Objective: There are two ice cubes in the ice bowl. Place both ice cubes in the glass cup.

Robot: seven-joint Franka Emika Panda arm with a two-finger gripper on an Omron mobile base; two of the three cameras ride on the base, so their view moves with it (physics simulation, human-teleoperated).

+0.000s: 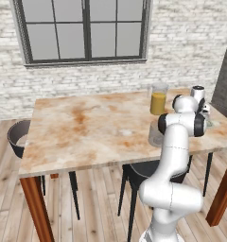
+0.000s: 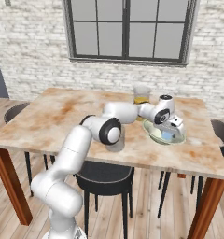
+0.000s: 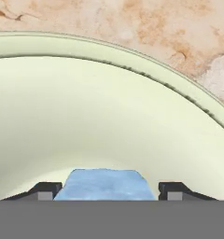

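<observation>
One pale blue translucent ice cube (image 3: 104, 185)

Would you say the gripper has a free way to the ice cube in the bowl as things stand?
Probably yes. In the hand view the gripper is down inside the ice bowl, its fingers standing either side of a pale blue ice cube with nothing between them; the jaws look open, not yet gripping.

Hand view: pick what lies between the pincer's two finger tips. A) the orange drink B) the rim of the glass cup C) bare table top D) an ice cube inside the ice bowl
D: a pale blue ice cube sits between the pincer tips, with the ice bowl curving around it.
</observation>
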